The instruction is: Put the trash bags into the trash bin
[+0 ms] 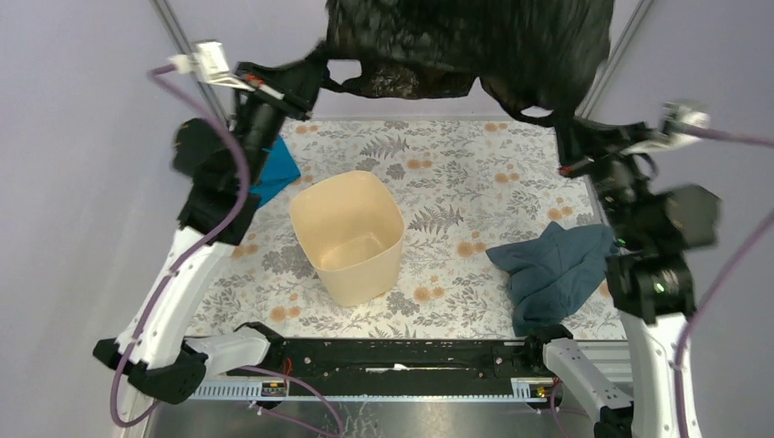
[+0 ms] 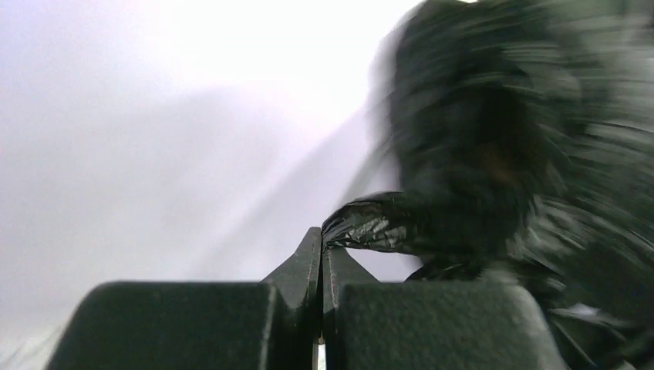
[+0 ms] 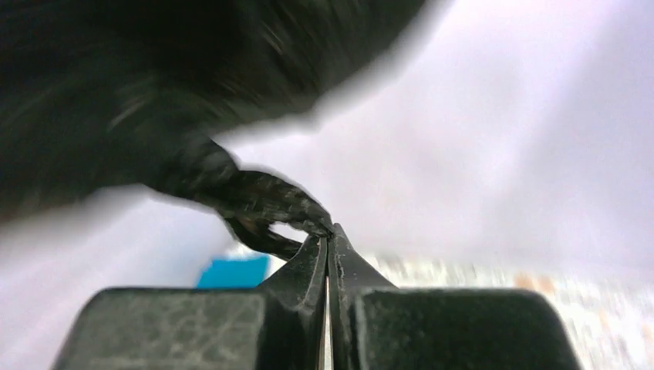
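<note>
The glossy black trash bag [image 1: 465, 41] hangs stretched between both grippers, high above the far side of the table. My left gripper [image 1: 318, 62] is shut on the bag's left handle, seen in the left wrist view as my left gripper [image 2: 321, 235] pinching the bag [image 2: 370, 223]. My right gripper [image 1: 559, 123] is shut on the right handle; in the right wrist view my right gripper [image 3: 328, 231] pinches a twisted strip of the bag [image 3: 262, 196]. The beige trash bin [image 1: 349, 235] stands upright and empty on the table, below and nearer than the bag.
A dark blue-grey cloth [image 1: 552, 269] lies crumpled at the right of the floral tablecloth [image 1: 456, 173]. A bright blue cloth [image 1: 274, 172] lies at the left, partly under the left arm; it also shows in the right wrist view [image 3: 231, 271]. Metal frame posts [image 1: 178, 32] stand at the back corners.
</note>
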Controlling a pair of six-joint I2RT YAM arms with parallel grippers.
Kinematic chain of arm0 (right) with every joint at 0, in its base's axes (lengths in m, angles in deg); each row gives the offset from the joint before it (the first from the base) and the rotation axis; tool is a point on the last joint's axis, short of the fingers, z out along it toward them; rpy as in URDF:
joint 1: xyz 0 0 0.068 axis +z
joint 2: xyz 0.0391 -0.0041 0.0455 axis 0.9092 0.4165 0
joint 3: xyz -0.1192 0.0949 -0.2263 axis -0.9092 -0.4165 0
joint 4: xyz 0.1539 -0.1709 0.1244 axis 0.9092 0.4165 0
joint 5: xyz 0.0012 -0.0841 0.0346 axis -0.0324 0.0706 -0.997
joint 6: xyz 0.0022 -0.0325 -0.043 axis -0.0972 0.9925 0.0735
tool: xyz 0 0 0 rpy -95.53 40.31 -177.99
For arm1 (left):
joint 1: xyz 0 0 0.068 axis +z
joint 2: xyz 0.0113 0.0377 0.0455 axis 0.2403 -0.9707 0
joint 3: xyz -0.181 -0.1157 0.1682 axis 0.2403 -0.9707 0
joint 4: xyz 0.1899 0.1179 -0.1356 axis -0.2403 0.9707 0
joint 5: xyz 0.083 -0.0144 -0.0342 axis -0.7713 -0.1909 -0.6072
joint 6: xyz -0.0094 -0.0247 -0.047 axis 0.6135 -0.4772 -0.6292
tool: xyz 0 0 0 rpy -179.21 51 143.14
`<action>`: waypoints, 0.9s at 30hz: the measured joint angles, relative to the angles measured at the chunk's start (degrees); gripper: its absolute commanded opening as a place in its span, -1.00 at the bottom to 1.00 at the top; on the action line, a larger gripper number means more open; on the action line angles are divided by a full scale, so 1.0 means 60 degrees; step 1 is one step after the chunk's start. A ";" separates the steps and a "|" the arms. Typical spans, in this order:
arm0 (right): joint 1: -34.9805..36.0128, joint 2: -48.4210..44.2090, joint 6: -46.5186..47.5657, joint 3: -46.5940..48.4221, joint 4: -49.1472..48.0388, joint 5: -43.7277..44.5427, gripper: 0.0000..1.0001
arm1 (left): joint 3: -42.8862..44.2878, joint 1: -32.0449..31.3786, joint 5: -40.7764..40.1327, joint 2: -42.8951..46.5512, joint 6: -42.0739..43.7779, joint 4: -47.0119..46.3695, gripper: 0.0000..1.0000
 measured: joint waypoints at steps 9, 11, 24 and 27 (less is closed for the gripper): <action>-0.0004 0.3013 0.0546 -0.2856 0.2320 0.1191 -1.00 | -0.1982 0.0561 -0.1628 -0.2572 0.0197 0.2940 -1.00; -0.0004 0.3078 0.0532 -0.2885 0.2754 0.1151 -1.00 | -0.2051 0.0576 -0.1519 -0.2656 0.0189 0.3490 -1.00; 0.0000 0.1625 0.0346 0.0375 0.1749 0.0568 -1.00 | -0.0175 0.0543 0.0933 -0.0681 0.0025 0.1388 -1.00; 0.0000 0.1683 0.0721 0.0368 0.1636 0.1239 -1.00 | 0.0419 0.0572 0.0412 -0.1078 0.0390 0.1650 -1.00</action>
